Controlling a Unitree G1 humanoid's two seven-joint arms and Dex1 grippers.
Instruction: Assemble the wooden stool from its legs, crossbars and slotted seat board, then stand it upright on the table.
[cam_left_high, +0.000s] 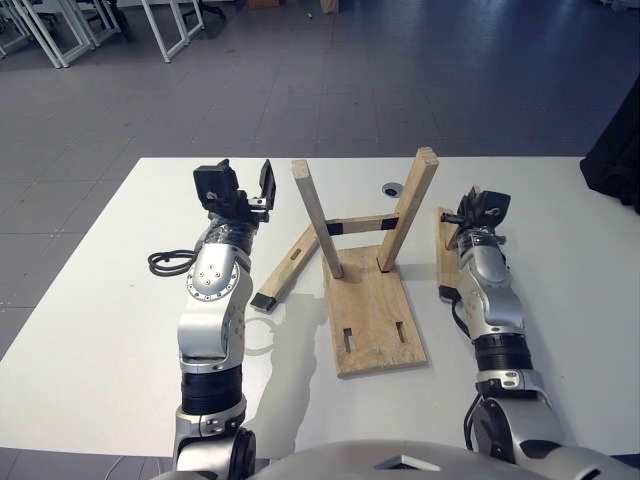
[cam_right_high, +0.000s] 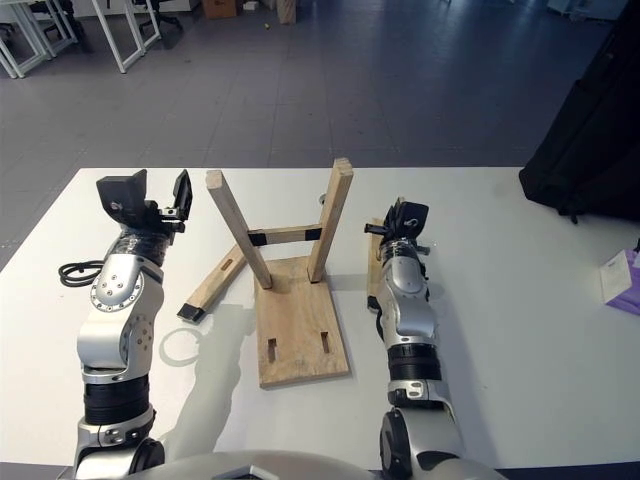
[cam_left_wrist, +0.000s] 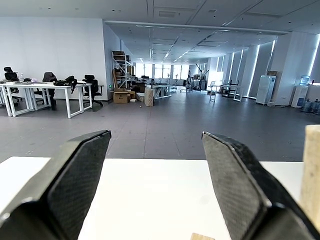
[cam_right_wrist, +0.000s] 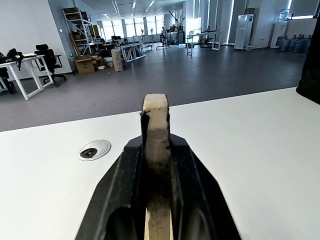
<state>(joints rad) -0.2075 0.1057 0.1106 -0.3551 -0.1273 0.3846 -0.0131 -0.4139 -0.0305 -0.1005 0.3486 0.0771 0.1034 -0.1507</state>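
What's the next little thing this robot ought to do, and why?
Probably lift the loose leg by the crossbar that the right gripper is clamped on and bring it over to the seat board. Two slots near the robot are empty, while two legs already stand at the far end, joined by a crossbar.

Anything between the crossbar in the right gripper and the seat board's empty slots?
Nothing visible. Bare table separates the held crossbar from the empty slots at the seat board's near end; the fitted legs stand at its far end.
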